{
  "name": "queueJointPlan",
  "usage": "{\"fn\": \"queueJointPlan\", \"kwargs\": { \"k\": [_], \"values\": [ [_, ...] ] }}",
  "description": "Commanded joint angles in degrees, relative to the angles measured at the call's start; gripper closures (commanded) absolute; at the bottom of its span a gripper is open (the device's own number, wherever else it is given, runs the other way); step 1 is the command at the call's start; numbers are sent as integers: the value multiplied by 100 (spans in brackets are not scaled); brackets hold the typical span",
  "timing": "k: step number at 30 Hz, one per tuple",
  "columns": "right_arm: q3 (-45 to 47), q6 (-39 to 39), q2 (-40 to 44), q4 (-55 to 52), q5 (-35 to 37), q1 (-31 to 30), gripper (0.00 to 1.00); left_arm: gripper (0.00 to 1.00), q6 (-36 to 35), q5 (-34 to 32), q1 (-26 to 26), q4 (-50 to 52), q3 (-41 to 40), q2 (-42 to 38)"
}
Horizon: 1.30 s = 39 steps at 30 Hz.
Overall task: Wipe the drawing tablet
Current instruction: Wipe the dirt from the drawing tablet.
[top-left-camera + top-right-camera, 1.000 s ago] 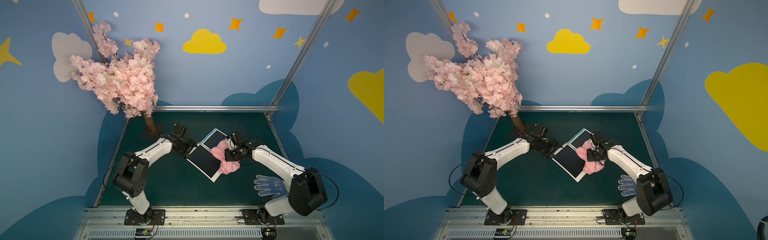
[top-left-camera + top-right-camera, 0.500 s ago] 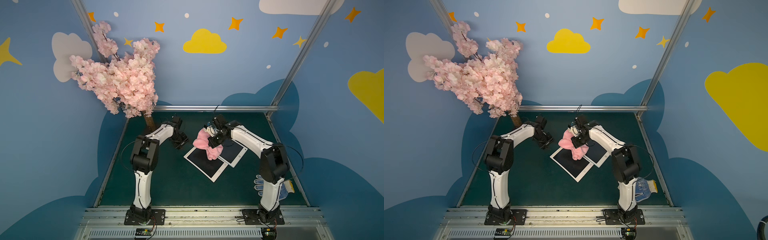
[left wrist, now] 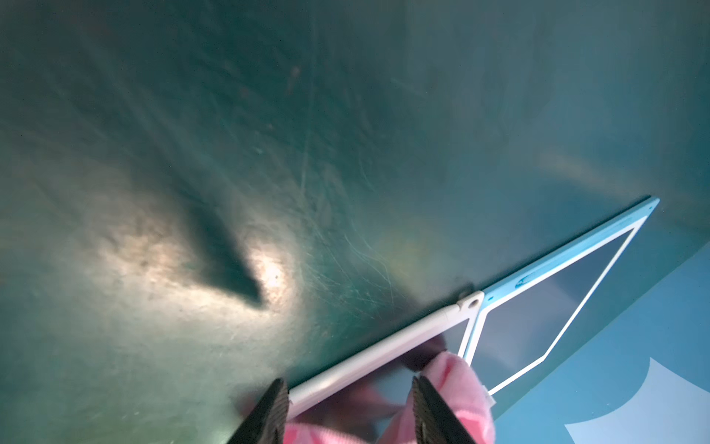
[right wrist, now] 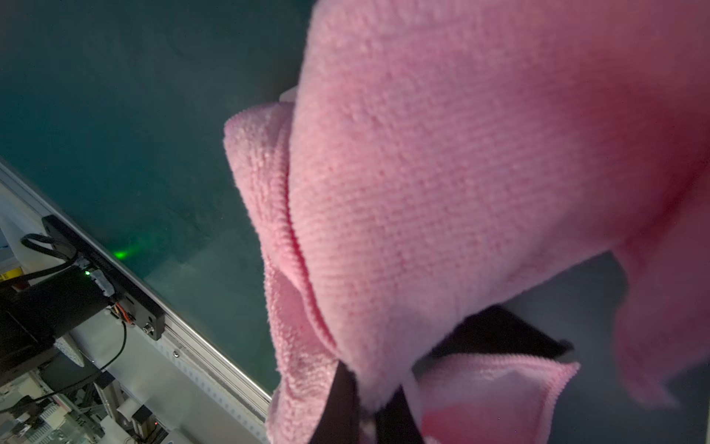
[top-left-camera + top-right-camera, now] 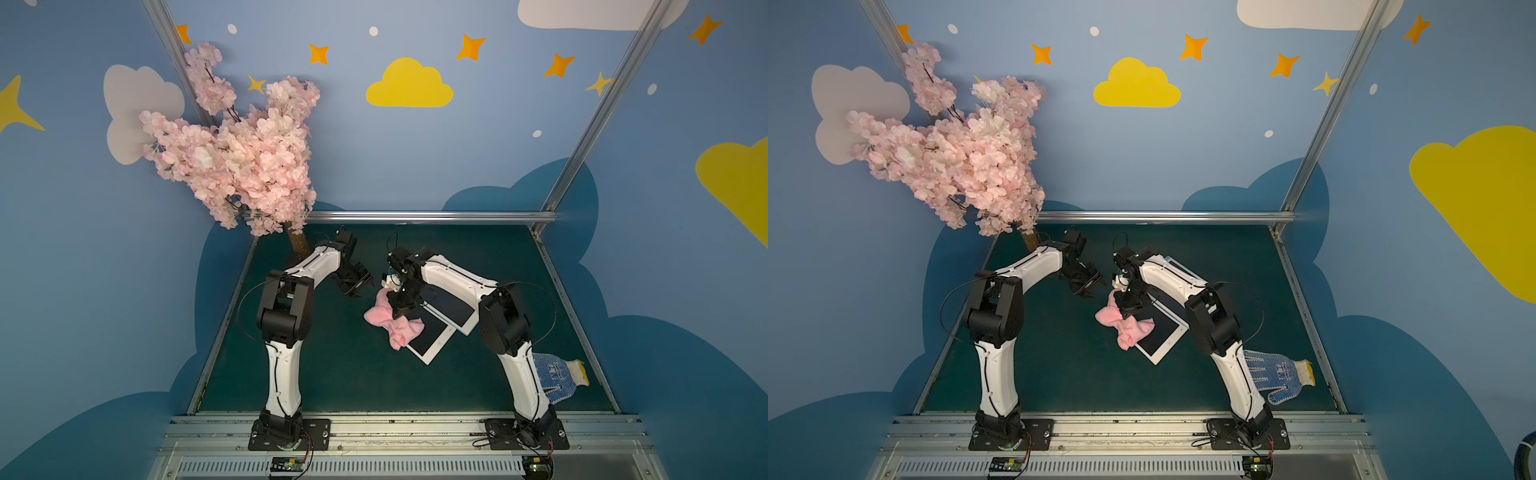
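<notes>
Pink cloth (image 5: 395, 328), clamped in your right pincer (image 5: 399, 309), drapes over the dark-screened, white-framed drawing tablet (image 5: 430, 343); a blue-framed tablet (image 5: 451, 307) abuts it; left pincer (image 3: 349, 384) stands apart.

In both top views the pink cloth (image 5: 392, 325) covers the 10 o'clock end of the white tablet (image 5: 430, 338). The right arm (image 5: 457, 279) crosses the blue tablet (image 5: 454, 309) and hides much of it. The tips of the right pincer (image 5: 400, 306) are buried in cloth folds. At the 4 o'clock corner, the arm's lower link conceals part of the glove (image 5: 559, 376). At 11 o'clock, the left arm (image 5: 316, 266) masks the base of the tree trunk (image 5: 298, 244).

In the right wrist view the cloth fills most of the frame and screens whatever lies under it. The frame edge crops the fingers (image 4: 340, 403).

In the left wrist view the frame edge crops the left pincer (image 3: 350, 405), the cloth and the white tablet. The surface (image 3: 230, 153) is blurred.
</notes>
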<state>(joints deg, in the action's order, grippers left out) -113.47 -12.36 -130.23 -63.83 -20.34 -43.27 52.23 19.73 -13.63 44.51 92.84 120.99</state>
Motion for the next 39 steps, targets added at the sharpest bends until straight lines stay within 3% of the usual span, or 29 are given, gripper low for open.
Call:
{"fn": "queueJointPlan", "kwargs": {
  "k": [1, 7, 11, 17, 22, 32, 39],
  "values": [
    [-856, -105, -412, -900, -132, -33, 100, 46, -48, -7, 64, 23, -61, -60],
    [-2652, -447, -1525, -2276, -72, -19, 100, 46, 64, 88, 71, -88, -62, -33],
    [-3408, -631, -2030, -2631, -301, -33, 100, 46, 162, 84, 79, -211, -124, -83],
    [-3429, -733, -2113, -2256, -782, -76, 100, 47, 243, 115, 80, -376, -233, -137],
    [-3378, -931, -2164, -2068, -1014, 274, 100, 47, 297, 238, 62, -478, -319, -147],
    [-2917, -1324, -1894, -1922, -670, 1162, 100, 47, 304, 286, 45, -503, -384, -259],
    [-3018, -1366, -2003, -1962, -783, 690, 100, 47, 314, 273, 20, -509, -373, -229]
  ]
}}
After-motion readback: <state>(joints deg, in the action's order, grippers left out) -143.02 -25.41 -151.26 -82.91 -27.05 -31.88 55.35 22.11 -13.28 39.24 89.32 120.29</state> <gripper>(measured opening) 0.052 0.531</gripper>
